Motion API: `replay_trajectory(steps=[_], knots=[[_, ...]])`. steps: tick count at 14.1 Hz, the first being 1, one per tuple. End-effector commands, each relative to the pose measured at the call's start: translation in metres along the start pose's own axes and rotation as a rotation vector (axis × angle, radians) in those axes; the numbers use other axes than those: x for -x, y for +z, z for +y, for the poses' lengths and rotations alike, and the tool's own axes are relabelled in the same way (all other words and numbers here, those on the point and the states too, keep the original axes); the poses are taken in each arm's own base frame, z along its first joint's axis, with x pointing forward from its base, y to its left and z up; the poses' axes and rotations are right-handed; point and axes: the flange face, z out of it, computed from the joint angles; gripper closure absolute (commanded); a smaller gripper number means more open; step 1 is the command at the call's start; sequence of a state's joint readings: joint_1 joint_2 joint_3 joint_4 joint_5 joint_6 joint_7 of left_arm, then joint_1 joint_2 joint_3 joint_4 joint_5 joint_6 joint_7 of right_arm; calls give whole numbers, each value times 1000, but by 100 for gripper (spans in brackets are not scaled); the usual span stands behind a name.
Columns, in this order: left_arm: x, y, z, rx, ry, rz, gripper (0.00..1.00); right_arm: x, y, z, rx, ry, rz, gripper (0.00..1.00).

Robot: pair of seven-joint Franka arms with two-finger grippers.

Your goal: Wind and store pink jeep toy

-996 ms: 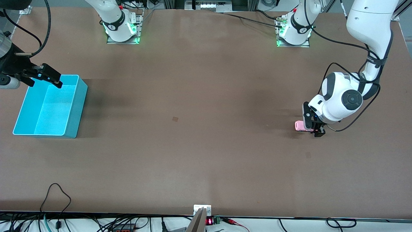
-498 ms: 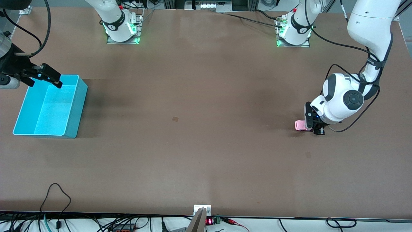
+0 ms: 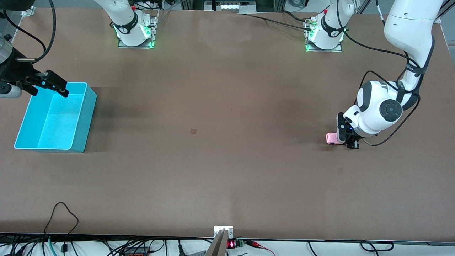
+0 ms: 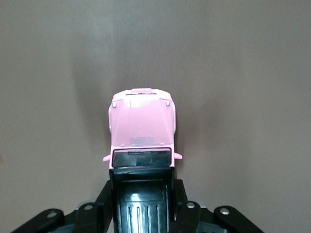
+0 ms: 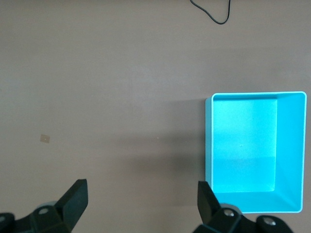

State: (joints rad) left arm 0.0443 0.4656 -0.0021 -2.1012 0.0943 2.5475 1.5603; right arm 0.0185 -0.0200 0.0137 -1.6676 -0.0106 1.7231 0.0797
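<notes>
The pink jeep toy (image 3: 331,138) stands on the brown table toward the left arm's end. My left gripper (image 3: 347,141) is down at the jeep's rear. In the left wrist view the jeep (image 4: 142,126) points away from the hand, and the fingers (image 4: 103,200) press on both sides of its black roof panel (image 4: 142,191), shut on it. My right gripper (image 3: 54,85) waits open and empty above the farther rim of the turquoise bin (image 3: 85,121). In the right wrist view its gripper (image 5: 141,194) is spread wide beside the empty bin (image 5: 208,145).
A small square mark (image 3: 193,131) lies mid-table and also shows in the right wrist view (image 5: 44,138). A black cable loop (image 3: 64,213) lies near the table's front edge. The arm bases stand along the far edge.
My left hand has shifted slightly toward the bases and settled around the jeep's rear. The jeep has stayed in place. The right arm has not moved.
</notes>
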Motion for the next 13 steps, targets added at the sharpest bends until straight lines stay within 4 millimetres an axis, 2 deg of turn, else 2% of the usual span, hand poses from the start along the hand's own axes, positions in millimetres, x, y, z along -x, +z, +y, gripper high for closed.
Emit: replay_trajectory(steps=[1, 2, 5, 6, 9, 13], knots=[[44, 23, 5, 69, -8, -2, 90, -2, -5, 1, 2, 8, 0, 0], [64, 25, 4, 66, 0, 1, 90, -2, -5, 2, 2, 9, 1, 0], [123, 48, 6, 81, 8, 13, 90, -2, -5, 2, 2, 9, 1, 0], [137, 51, 6, 79, 12, 15, 90, -2, -5, 1, 2, 8, 1, 0], [173, 58, 6, 71, 33, 18, 90, -2, -5, 1, 2, 8, 1, 0], [195, 63, 4, 60, 80, 17, 90, -2, -5, 1, 3, 7, 1, 0]])
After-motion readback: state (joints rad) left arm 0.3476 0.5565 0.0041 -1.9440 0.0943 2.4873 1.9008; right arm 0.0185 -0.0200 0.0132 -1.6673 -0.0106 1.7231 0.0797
